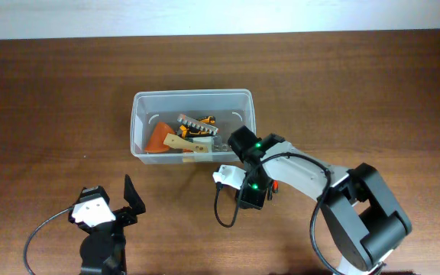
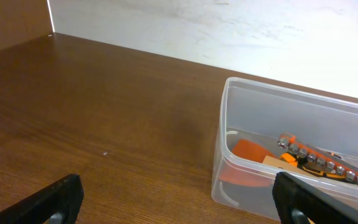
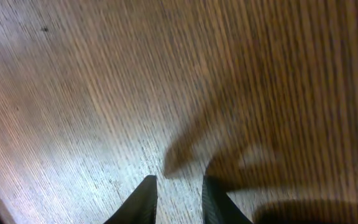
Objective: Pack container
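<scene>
The container (image 1: 192,94) is a clear plastic tub at the table's middle. It holds an orange flat piece (image 1: 157,137), a wooden-handled tool (image 1: 180,143) and an orange and black holder with metal bits (image 1: 197,122). The container also shows at the right of the left wrist view (image 2: 229,124). My left gripper (image 1: 107,197) (image 2: 179,199) is wide open and empty, well in front of the tub's left end. My right gripper (image 1: 249,200) (image 3: 177,180) points down at bare table just off the tub's front right corner. Its fingers stand a narrow gap apart with nothing between them.
A small red bit (image 1: 273,186) shows beside the right arm; I cannot tell what it is. A black cable (image 1: 221,214) loops from the right gripper's camera to its arm. A white wall (image 2: 229,31) runs along the table's far edge.
</scene>
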